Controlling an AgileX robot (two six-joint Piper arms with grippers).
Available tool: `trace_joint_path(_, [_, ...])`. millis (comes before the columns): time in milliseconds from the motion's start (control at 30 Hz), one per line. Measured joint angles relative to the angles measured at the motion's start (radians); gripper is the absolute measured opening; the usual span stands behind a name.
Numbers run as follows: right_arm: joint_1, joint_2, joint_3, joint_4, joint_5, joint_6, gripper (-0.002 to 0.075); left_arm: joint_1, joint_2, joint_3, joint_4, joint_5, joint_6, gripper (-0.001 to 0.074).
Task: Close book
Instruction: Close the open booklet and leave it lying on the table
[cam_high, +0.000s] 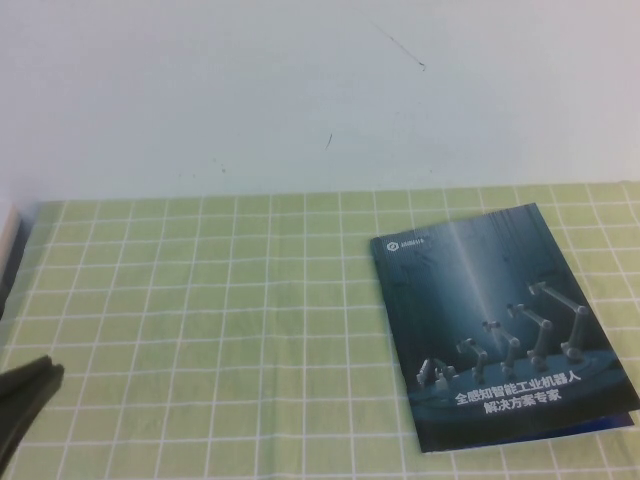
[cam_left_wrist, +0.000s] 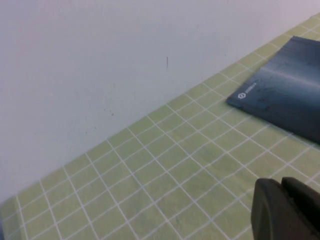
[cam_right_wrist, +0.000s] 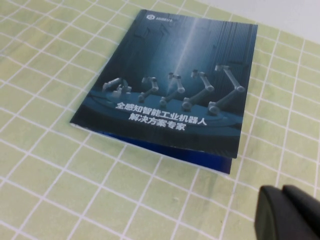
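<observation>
The book (cam_high: 500, 320) lies flat and closed on the green checked cloth, at the right of the table, its dark blue cover with robot arms and white Chinese text facing up. A blue back page peeks out along its near edge. The same book (cam_right_wrist: 170, 85) fills the right wrist view, and one corner of the book (cam_left_wrist: 290, 95) shows in the left wrist view. My left gripper (cam_high: 45, 372) (cam_left_wrist: 281, 186) sits shut and empty at the table's near left, far from the book. My right gripper (cam_right_wrist: 283, 193) is shut and empty, just off the book's near corner; the high view does not show it.
The green checked cloth (cam_high: 220, 320) covers the whole table up to a white wall (cam_high: 300, 90) at the back. A pale object with a dark side (cam_high: 8, 250) stands at the far left edge.
</observation>
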Motion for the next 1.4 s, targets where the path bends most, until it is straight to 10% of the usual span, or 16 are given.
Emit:
trace_joint_path(633, [0.0,0.0,0.0,0.002,-0.002,0.0,-0.0003,0.011,-0.051,0.13,0.062,0.138,-0.071,-0.0004])
trace_joint_path(900, [0.0,0.0,0.0,0.002,-0.002,0.0,-0.0003,0.243,-0.23,0.361,0.115,-0.224,-0.272,-0.0004])
trace_joint_path(1400, [0.0,0.0,0.0,0.005,-0.002,0.0,-0.0003,0.351,-0.413,0.495,0.115,-0.064,-0.347,-0.0004])
